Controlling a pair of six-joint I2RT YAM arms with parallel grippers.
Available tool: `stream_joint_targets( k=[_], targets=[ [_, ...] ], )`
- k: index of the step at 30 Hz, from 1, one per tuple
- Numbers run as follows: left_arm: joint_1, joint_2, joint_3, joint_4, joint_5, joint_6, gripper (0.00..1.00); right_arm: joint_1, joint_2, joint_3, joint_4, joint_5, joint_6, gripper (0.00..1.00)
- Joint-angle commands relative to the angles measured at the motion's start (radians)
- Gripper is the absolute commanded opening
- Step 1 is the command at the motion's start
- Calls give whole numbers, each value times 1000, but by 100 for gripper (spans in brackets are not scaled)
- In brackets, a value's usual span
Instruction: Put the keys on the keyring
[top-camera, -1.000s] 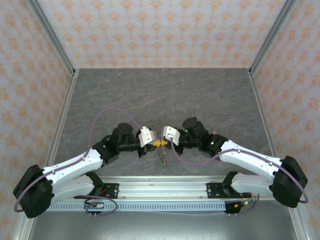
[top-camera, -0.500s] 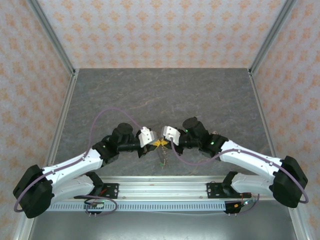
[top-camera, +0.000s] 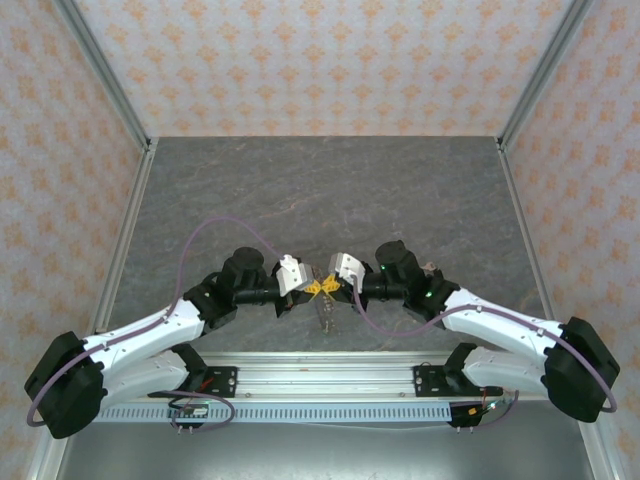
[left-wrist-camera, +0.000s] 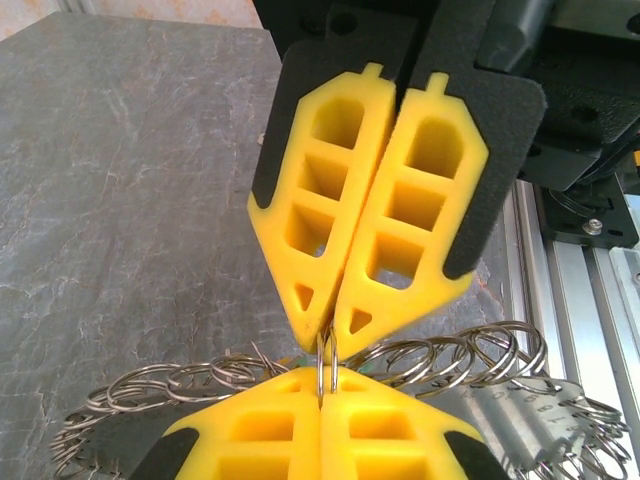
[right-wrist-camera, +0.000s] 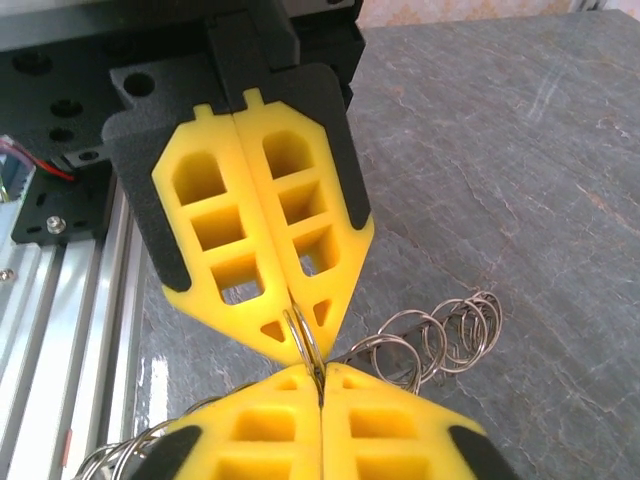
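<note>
yellow left claw (left-wrist-camera: 320, 378), right claw (right-wrist-camera: 320, 374), both clamped on keyring (left-wrist-camera: 455, 352), above grey table (left-wrist-camera: 120, 200)

From above, the keyring (top-camera: 323, 316) is too small for me to read. At my left wrist, my left fingers (left-wrist-camera: 260, 435) are cut by the bottom edge, the coils run off that edge on both sides, and the pinched loop disappears between my tips

1. Robot lab test cell: aluminium frame posts (top-camera: 105, 70) and patterned backdrop panels (top-camera: 320, 60) box it in.
2. Grey stone-look tabletop (top-camera: 330, 180).
3. Bottom of frame: extrusion rail (top-camera: 330, 372), bare circuit boards (top-camera: 190, 410).
</note>
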Motion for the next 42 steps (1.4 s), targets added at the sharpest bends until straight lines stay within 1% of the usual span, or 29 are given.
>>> stream_joint_targets(
  k=[1,3,5,9,14,22,25,29,33,36,40,42],
  targets=[
    [-1,-34,0,93,7,-13,0,-6,-12,-7,65,-39,28,1],
    [-1,-30,10,64,-33,-3,11,-6,-14,9,39,-35,22,1],
    [-2,-23,26,22,-59,13,16,-5,-15,23,15,-38,12,0],
    [-1,-5,44,-11,-73,28,20,1,-11,63,-49,-35,-16,0],
    [-2,21,60,-37,-70,41,21,12,-8,89,-85,-26,-35,0],
    [-2,42,74,-81,-65,71,21,40,8,134,-152,0,-67,0],
    [-2,46,78,-85,-49,76,15,48,22,153,-174,9,-83,0],
    [-2,48,78,-93,-35,80,0,49,19,148,-150,12,-88,0],
    [-2,34,60,-79,-26,78,0,49,13,120,-116,36,-84,1],
    [-2,17,33,-30,-29,54,0,49,16,93,-95,66,-69,2],
    [-2,9,1,41,-27,15,0,49,16,32,-19,77,-22,10],
    [-1,8,-12,76,-20,-3,0,48,16,7,13,78,-6,11]
  ],
)
